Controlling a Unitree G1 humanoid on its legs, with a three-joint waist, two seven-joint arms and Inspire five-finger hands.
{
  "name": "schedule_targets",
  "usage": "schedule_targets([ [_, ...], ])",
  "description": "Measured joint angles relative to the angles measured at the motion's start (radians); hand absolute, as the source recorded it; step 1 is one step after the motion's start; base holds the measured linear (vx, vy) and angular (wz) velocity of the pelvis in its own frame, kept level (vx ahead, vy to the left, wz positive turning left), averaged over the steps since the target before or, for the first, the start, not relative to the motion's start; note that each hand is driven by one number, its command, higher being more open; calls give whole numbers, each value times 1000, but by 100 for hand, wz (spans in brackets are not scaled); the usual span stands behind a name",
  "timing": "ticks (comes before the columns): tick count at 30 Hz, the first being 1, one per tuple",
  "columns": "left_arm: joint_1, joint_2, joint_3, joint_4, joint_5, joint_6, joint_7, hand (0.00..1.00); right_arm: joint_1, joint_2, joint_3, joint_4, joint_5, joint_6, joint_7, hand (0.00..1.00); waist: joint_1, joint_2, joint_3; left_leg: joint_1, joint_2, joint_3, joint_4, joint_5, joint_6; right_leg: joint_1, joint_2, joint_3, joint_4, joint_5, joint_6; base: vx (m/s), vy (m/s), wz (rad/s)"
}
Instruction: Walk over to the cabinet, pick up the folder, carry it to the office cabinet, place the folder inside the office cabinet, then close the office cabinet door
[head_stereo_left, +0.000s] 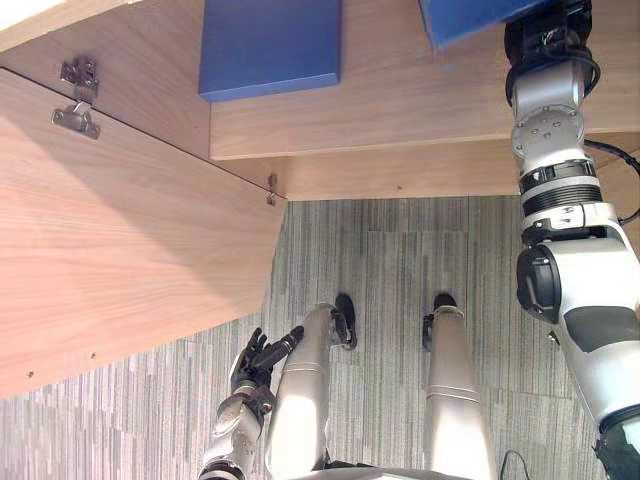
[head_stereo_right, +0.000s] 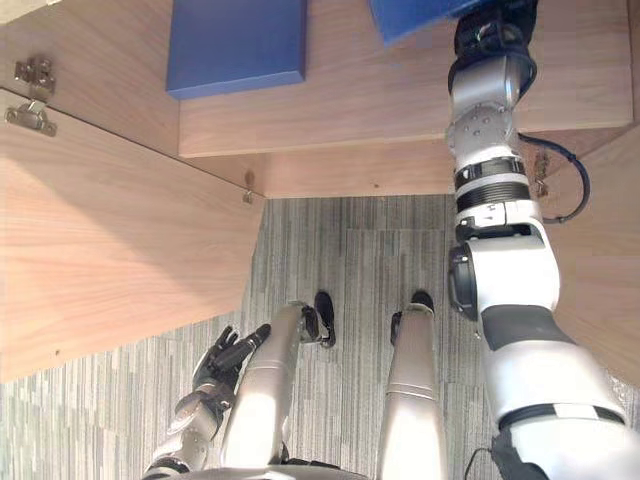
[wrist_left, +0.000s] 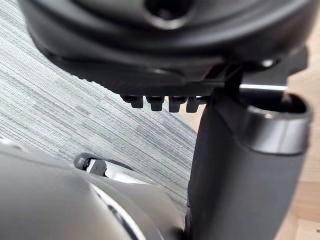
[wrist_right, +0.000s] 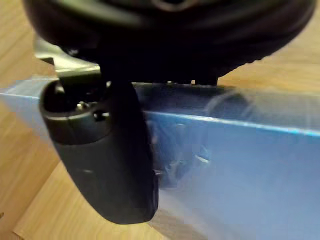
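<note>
Folder (head_stereo_left: 465, 20) gripped in outstretched right hand (head_stereo_left: 548, 35); left hand (head_stereo_left: 258, 358) low, loosely open.

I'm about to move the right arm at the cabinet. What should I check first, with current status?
1. Right hand grips the flat blue folder: ok, thumb pressed across its face.
2. That folder resting on the light wooden shelf: cannot tell.
3. Second blue folder lies on the shelf, apart from the held one: ok.
4. Wooden cabinet door open on the left, apart from the right arm: ok.
5. Left hand free, hanging low, fingers relaxed: ok.
</note>
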Motion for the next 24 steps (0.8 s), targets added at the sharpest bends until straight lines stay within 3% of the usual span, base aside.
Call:
schedule_targets([
  [8,16,-4,6,-2,0,0,6,100,-26,4,70,37,-24,30,0,100,2,3,-2,5,-16,-7,-7,2,3,17,-21,-12,-12,-5,1,3,57,7],
  [12,19,-4,7,-2,1,1,5,100,-27,-5,149,94,-125,96,13,100,2,6,-5,4,-17,-10,-7,2,3,19,-23,-16,-14,-6,0,-2,31,2],
  [16,20,-3,9,-5,22,2,4,100,-27,-55,305,149,-335,210,100,100,1,12,-8,2,-17,-12,-7,2,3,17,-23,-19,-14,-6,0,0,0,0],
  [20,20,0,19,-8,51,4,-6,100,-27,-80,358,190,-466,256,167,100,-1,12,-9,0,-17,-12,-7,2,3,17,-24,-20,-15,-6,0,0,0,0],
  [24,22,2,33,-9,73,6,-18,100,-10,-118,358,218,-482,258,195,100,-3,12,-9,0,-17,-12,-7,2,3,18,-24,-20,-18,-6,0,-1,8,0],
])
